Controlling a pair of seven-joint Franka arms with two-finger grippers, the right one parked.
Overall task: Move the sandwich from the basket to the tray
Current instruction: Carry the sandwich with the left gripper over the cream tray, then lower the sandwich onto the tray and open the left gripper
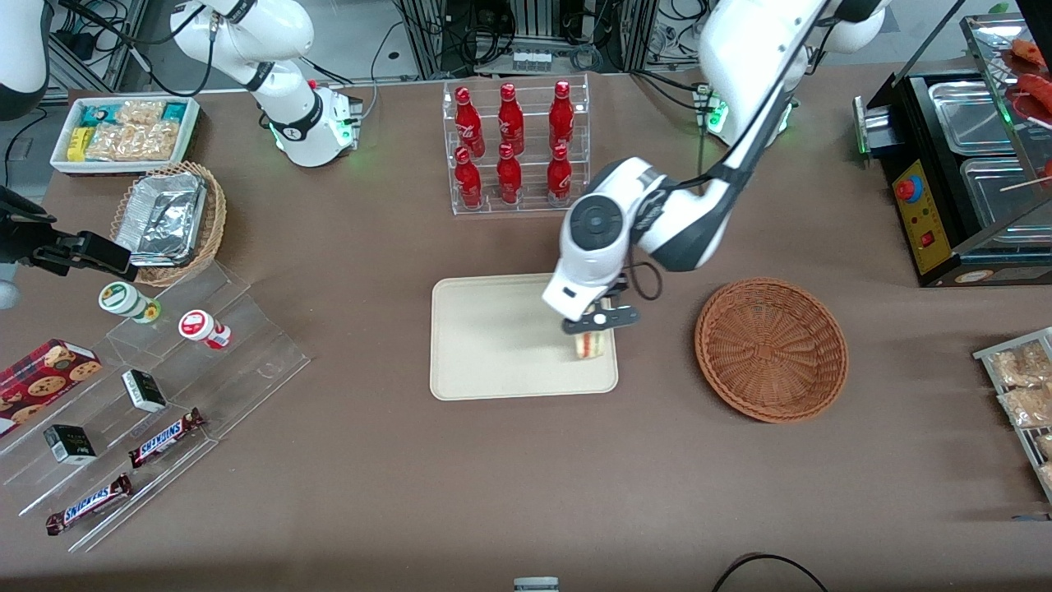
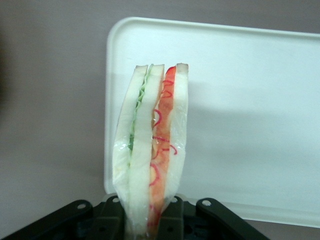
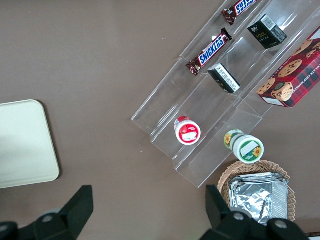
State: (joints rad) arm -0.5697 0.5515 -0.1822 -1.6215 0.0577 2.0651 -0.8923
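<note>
My left gripper (image 1: 593, 322) is shut on the sandwich (image 1: 591, 343), a wedge of white bread with green and red filling in clear wrap. It holds the sandwich over the cream tray (image 1: 493, 345), at the tray's end nearest the basket. In the left wrist view the sandwich (image 2: 152, 145) stands between the black fingers (image 2: 111, 217), above the tray's edge (image 2: 240, 100). The round reddish-brown wicker basket (image 1: 771, 349) sits beside the tray, toward the working arm's end, with nothing in it.
A clear rack of red bottles (image 1: 515, 148) stands farther from the front camera than the tray. A tan basket with foil trays (image 1: 168, 220), a white snack bin (image 1: 125, 134) and a clear stepped display (image 1: 156, 395) lie toward the parked arm's end. A black appliance (image 1: 962, 181) stands toward the working arm's end.
</note>
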